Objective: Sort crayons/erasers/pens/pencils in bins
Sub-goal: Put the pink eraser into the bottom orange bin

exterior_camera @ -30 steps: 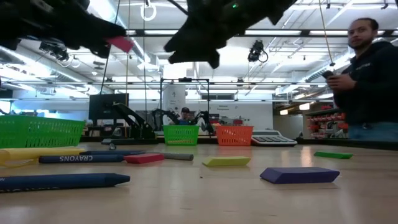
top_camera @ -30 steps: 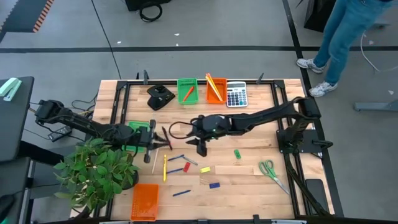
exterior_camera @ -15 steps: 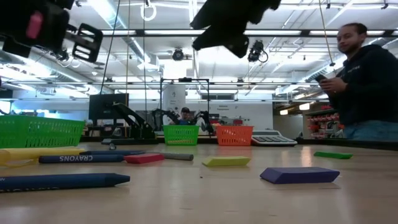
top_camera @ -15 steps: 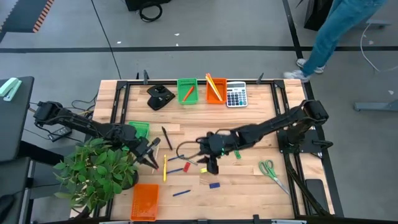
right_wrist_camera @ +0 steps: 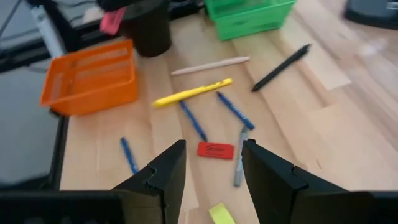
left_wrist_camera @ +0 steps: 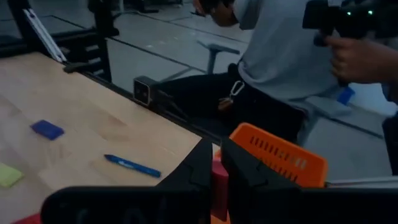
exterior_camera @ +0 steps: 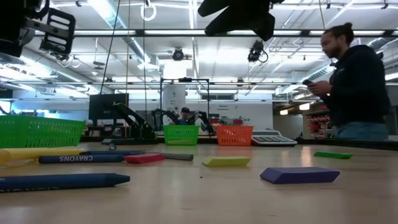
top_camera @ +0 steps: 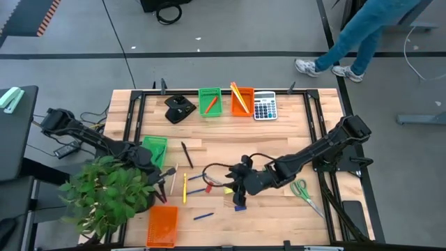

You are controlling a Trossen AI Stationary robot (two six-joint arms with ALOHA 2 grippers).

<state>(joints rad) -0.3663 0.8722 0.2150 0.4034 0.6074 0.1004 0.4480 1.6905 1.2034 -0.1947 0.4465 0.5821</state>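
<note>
- Four bins in the overhead view: a green bin (top_camera: 210,101) and an orange bin (top_camera: 242,100) side by side at the upper centre, a second green bin (top_camera: 155,148) at the middle left, and a second orange bin (top_camera: 162,224) at the lower left.
- The upper green bin holds one orange-red crayon (top_camera: 211,105). Yellow pencils (top_camera: 238,93) lean in the upper orange bin; I can't count them.
- Five erasers: a pink eraser (left_wrist_camera: 219,180), a red eraser (right_wrist_camera: 216,150), a yellow eraser (exterior_camera: 226,162), a blue eraser (exterior_camera: 300,175) and a green eraser (exterior_camera: 333,155) far right in the low view.
- The left gripper (left_wrist_camera: 216,167), lower left by the potted plant (top_camera: 108,192), is pinched tight on the pink eraser, just short of the lower orange bin.
- The right gripper (right_wrist_camera: 212,152) hangs lower centre with its fingers spread and nothing in them; its own camera shows the red eraser on the wood between them.
- Three blue sticks lie loose (right_wrist_camera: 193,121) (right_wrist_camera: 235,111) (right_wrist_camera: 127,154); one reads CRAYONS in the low view.
- Singles on the wood: a black pen (right_wrist_camera: 281,60), a grey stick (right_wrist_camera: 240,155), a pale wood pencil (right_wrist_camera: 210,65) and a yellow stick (right_wrist_camera: 193,92).
- One calculator (top_camera: 265,106) sits beside the upper orange bin, and one pair of scissors (top_camera: 302,189) lies lower right.
- One person (exterior_camera: 354,87) stands at the right.
</note>
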